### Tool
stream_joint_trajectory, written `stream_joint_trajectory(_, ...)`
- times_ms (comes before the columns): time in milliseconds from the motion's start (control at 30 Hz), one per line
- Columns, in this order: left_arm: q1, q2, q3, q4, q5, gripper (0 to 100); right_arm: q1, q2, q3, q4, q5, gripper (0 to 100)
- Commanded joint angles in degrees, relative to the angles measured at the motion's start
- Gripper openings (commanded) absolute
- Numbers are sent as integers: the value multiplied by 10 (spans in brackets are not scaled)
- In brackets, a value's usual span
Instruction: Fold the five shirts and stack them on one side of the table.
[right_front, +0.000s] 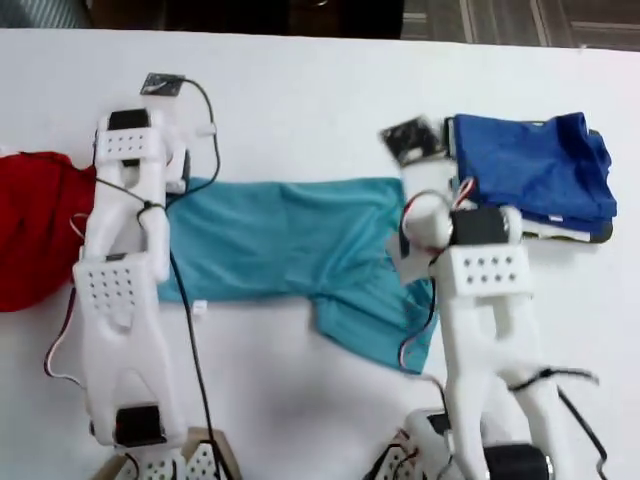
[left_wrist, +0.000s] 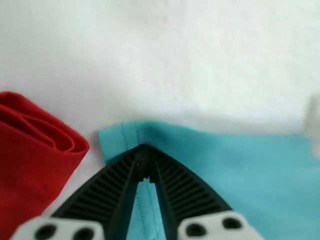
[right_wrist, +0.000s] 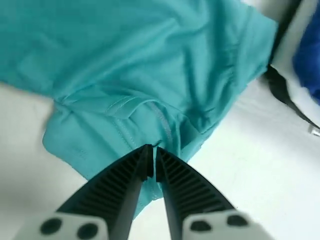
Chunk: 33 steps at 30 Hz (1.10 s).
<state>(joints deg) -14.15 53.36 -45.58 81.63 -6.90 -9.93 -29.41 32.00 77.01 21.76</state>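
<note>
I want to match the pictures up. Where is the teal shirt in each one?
High view: the teal shirt lies spread across the middle of the white table, between the two arms.
Left wrist view: a hemmed corner of the teal shirt sits at the left gripper, beside the red shirt.
Right wrist view: the teal shirt bunches at the right gripper.
Shared landmark: the white table under it.
</note>
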Motion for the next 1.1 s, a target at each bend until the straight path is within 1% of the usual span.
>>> stream_joint_trajectory(0,5,11,-97,68,4,25,-11,-54,95,-71,18,20)
stream_joint_trajectory(100,8,11,-168,134,4,26,5,-34,130,-140,18,19)
stream_joint_trajectory(200,9,11,-256,200,4,26,3,31,98,-162,18,19)
stream_joint_trajectory(267,7,9,-285,210,4,25,4,89,48,-161,18,19)
stream_joint_trajectory(367,4,-9,-267,210,4,25,5,182,-21,-156,18,19)
stream_joint_trajectory(500,6,-67,-147,210,4,25,0,276,-86,-116,18,19)
stream_joint_trajectory(667,12,-156,36,193,0,26,0,318,-105,-108,22,19)
stream_joint_trajectory(833,16,-234,225,121,0,26,0,325,-106,-111,23,19)
stream_joint_trajectory(933,28,-300,346,73,-1,26,-14,323,-103,-108,23,19)
stream_joint_trajectory(1067,40,-396,517,-15,-2,26,-49,322,-89,-76,23,19)
